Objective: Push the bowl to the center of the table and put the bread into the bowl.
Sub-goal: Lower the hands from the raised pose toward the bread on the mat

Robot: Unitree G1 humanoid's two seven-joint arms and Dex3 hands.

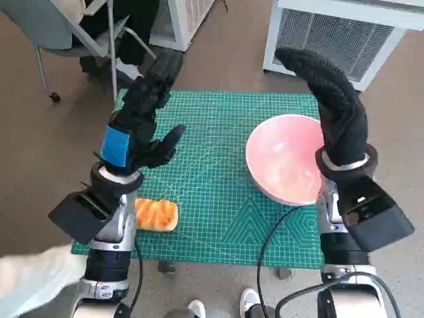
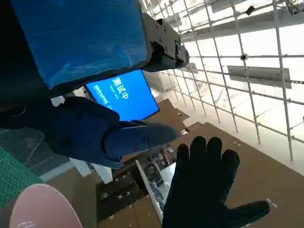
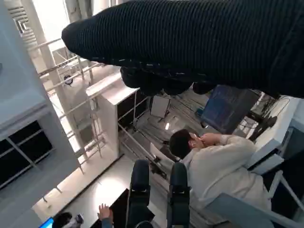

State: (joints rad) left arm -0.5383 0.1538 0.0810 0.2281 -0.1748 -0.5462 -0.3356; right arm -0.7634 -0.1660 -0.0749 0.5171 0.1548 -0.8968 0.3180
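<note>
Green cutting mat (image 1: 212,218) covers the table; the pink bowl (image 1: 285,159) sits right of centre, clear of the empty, straight-fingered right hand (image 1: 334,109) — push leftward, low. Left hand (image 1: 142,116) spread, empty; bread (image 1: 157,214) at the near-left edge.

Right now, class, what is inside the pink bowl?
The pink bowl looks empty. The right robot hand covers its right rim, so that part is hidden. The bread lies outside on the mat.
</note>
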